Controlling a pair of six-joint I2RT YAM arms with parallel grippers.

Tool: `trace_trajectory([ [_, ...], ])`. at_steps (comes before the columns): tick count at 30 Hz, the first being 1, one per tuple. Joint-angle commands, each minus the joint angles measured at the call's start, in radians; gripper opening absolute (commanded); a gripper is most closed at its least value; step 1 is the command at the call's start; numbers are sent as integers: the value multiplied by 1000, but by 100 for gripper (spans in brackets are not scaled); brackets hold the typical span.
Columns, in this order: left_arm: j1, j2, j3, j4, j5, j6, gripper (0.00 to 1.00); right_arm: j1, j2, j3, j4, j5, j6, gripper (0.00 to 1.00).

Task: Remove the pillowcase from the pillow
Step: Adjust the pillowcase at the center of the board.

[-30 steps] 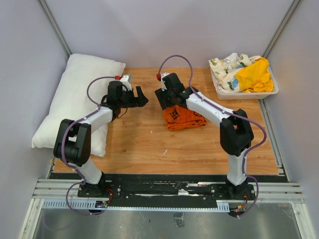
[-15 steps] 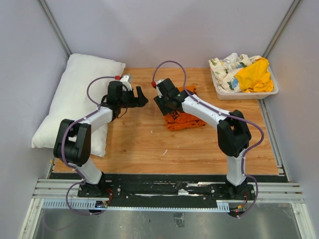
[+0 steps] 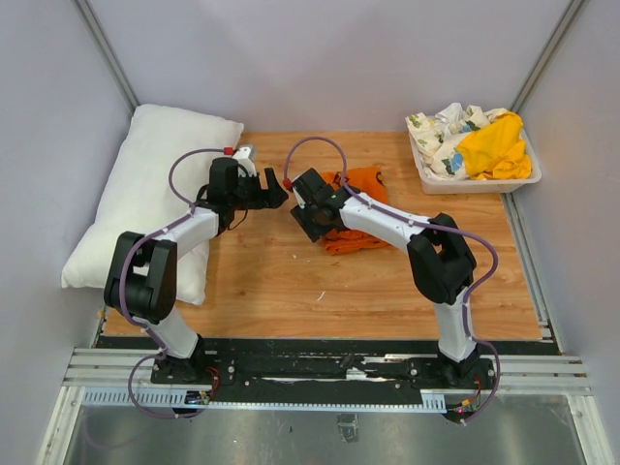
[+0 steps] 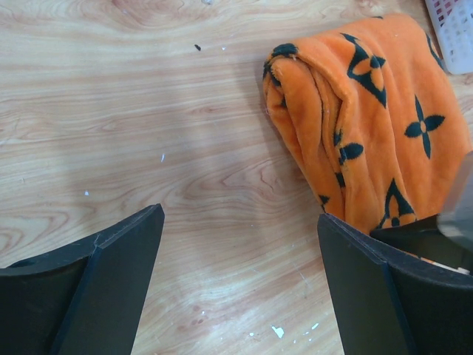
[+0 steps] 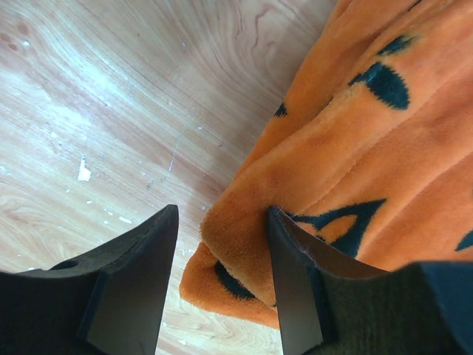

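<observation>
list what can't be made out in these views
Pillowcase: top view, the right arm covers its left part.
Right tool grip: right wrist view, a fold sits between the fingers, contact unclear.
Pillow: top view, the left arm crosses its right edge; absent from both wrist views.
Tray: left wrist view, cut off by the corner.

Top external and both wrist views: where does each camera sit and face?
Top external: above, behind the bases, looking down at table, pillow, both arms.
Left wrist: on the left arm, facing down past its open left claw at table and pillowcase.
Right wrist: close over the pillowcase edge, the open right claw astride it.
Shared: all three show the pillowcase.
</observation>
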Motion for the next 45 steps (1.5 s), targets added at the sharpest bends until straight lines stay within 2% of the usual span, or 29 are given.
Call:
trace_trajectory([
  [1,-2,-6,2,6,6,10,90,9,30,19,-50,17,-18,52],
  [8,-2,-7,4,2,-2,14,90,8,19,23,-54,49,-16,42],
  [17,-2,4,7,3,4,15,89,9,2,10,-47,71,-15,23],
  [23,-2,-1,6,-2,-2,20,90,9,-26,3,-47,85,-14,22],
  [28,-2,2,3,-2,6,18,89,8,-111,-27,-46,74,-11,23],
  [33,-2,1,0,1,8,17,89,-26,-175,-95,-28,-29,26,13],
  [37,-2,-1,-3,3,11,15,89,-34,-204,-155,-25,-33,38,7],
  [43,-2,-3,-8,9,15,11,89,-35,-255,-285,2,-63,62,7],
  [45,-2,3,-7,14,20,8,89,-35,-255,-321,17,-93,70,11],
])
